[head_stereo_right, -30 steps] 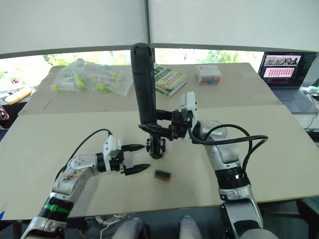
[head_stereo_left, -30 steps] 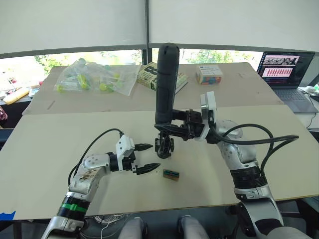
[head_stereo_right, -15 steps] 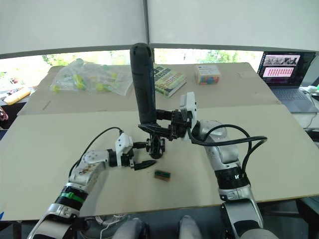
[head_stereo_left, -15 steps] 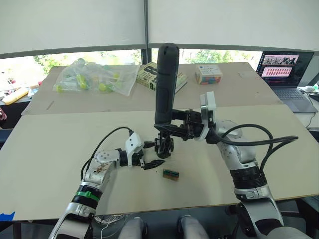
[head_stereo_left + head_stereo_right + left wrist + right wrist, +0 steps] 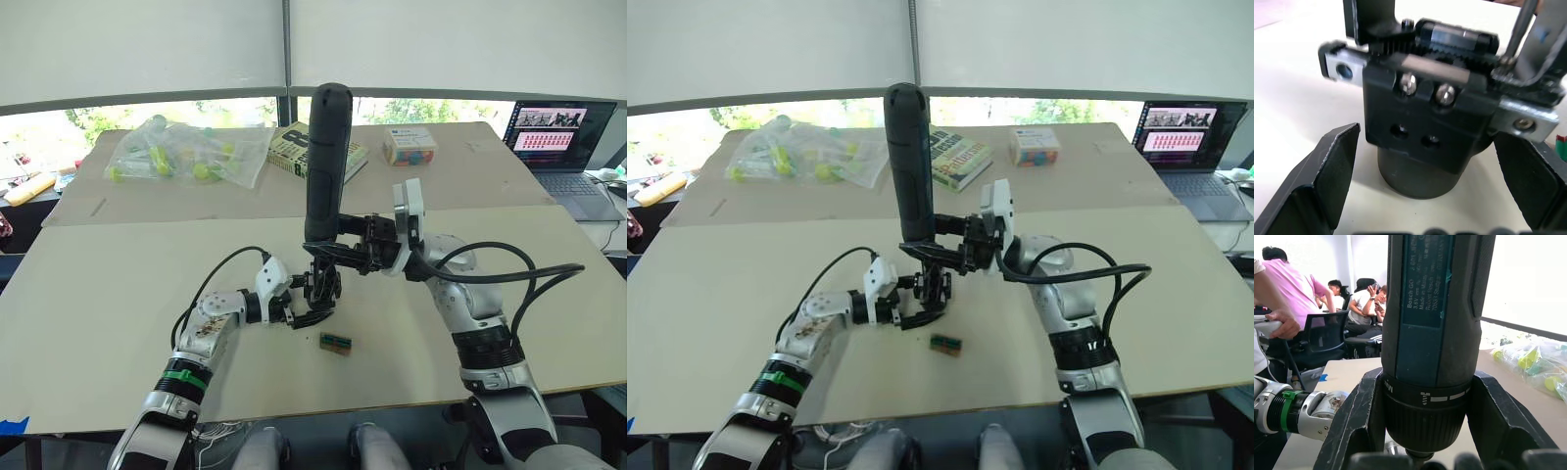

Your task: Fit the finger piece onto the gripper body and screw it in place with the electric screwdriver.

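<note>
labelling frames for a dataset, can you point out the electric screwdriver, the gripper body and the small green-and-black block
electric screwdriver (image 5: 324, 166), left eye view, middle of its upright black handle
gripper body (image 5: 1422, 142), left wrist view, front face below the two screws
green-and-black block (image 5: 335, 343), left eye view, its top face

The electric screwdriver (image 5: 1432, 333) (its bit tip) is cut off.

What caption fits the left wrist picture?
Left pincer open around the gripper body, screwdriver bit above.

The electric screwdriver (image 5: 324, 166) stands upright over the gripper body (image 5: 321, 286), green-and-black block (image 5: 336, 343) in front.
</note>
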Action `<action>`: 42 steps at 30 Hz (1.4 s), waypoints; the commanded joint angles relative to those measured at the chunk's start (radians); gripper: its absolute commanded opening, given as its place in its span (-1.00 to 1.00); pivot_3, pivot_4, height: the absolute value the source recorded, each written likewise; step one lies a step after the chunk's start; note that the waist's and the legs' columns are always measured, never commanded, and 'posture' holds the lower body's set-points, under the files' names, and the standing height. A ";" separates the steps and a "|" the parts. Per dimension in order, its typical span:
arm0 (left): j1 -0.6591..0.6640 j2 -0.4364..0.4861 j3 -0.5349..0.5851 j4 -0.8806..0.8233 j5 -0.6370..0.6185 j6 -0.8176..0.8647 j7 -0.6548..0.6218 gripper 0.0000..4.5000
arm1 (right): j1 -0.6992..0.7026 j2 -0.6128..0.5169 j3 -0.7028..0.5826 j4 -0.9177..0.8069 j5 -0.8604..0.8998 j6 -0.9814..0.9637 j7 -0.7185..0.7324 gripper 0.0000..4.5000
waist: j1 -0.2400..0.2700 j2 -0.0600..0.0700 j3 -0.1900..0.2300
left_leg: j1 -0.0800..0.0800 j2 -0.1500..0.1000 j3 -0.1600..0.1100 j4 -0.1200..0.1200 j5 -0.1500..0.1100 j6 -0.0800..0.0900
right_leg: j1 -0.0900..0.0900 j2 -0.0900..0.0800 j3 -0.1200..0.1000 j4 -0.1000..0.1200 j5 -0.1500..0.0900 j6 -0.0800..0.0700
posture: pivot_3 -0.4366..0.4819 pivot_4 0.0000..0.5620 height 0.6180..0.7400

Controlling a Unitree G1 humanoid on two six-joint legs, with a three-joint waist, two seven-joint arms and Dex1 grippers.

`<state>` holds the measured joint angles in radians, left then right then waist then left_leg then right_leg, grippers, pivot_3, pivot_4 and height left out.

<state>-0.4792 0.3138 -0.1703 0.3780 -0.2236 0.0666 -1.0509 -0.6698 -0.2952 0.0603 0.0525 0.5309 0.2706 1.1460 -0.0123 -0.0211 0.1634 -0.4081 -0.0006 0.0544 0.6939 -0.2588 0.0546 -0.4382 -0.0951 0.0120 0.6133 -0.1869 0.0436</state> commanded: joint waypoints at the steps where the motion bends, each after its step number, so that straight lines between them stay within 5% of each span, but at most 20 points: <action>1: -0.027 -0.006 -0.003 0.003 0.007 -0.009 -0.005 1.00 | -0.027 -0.006 -0.015 -0.014 0.004 -0.020 -0.003 -0.13 | 0.000 0.000 0.000 | 0.000 0.000 0.000 0.000 0.000 0.000 | 0.000 0.000 0.000 0.000 0.000 0.000 | -0.05 -0.47 1.00; 4: -0.031 -0.013 -0.004 0.014 0.007 -0.013 -0.009 1.00 | -0.025 -0.007 -0.015 -0.017 0.004 -0.019 -0.004 -0.13 | 0.000 0.000 0.000 | 0.000 0.000 0.000 0.000 0.000 0.000 | 0.000 0.000 0.000 0.000 0.000 0.000 | -0.05 -0.47 1.00; 7: -0.034 -0.021 -0.006 0.024 0.010 -0.017 -0.009 0.65 | -0.022 -0.008 -0.015 -0.020 0.005 -0.018 -0.006 -0.13 | 0.001 0.000 0.000 | 0.000 0.000 0.000 0.000 0.000 0.000 | 0.000 0.000 0.000 0.000 0.000 0.000 | -0.05 -0.47 1.00; 10: -0.036 -0.028 -0.009 0.035 0.016 -0.023 -0.007 0.06 | -0.019 -0.010 -0.015 -0.023 0.006 -0.017 -0.007 -0.13 | 0.003 0.000 0.000 | 0.000 0.000 0.000 0.000 0.000 0.000 | 0.000 0.000 0.000 0.000 0.000 0.000 | -0.05 -0.47 1.00; 11: -0.035 -0.030 -0.009 0.038 0.020 -0.024 -0.006 0.03 | -0.018 -0.011 -0.014 -0.024 0.006 -0.017 -0.008 -0.13 | 0.004 0.000 0.000 | 0.001 0.000 0.000 0.000 0.000 0.000 | 0.001 0.000 0.000 0.000 0.000 0.000 | -0.05 -0.47 1.00; 42: -0.029 -0.016 -0.021 0.013 0.070 -0.006 0.000 0.03 | 0.044 -0.046 0.066 0.047 -0.094 -0.039 -0.017 -0.13 | 0.007 0.000 -0.002 | 0.006 0.000 -0.001 0.000 0.000 0.000 | 0.006 0.000 0.000 0.000 0.000 0.000 | -0.05 -0.47 1.00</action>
<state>-0.5056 0.2936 -0.1819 0.4069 -0.1504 0.0437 -1.0436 -0.6608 -0.3160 0.0965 0.0596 0.4933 0.2220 1.1289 -0.0057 -0.0214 0.1618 -0.4010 -0.0005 0.0538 0.6941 -0.2588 0.0547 -0.4309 -0.0953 0.0119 0.6128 -0.1868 0.0439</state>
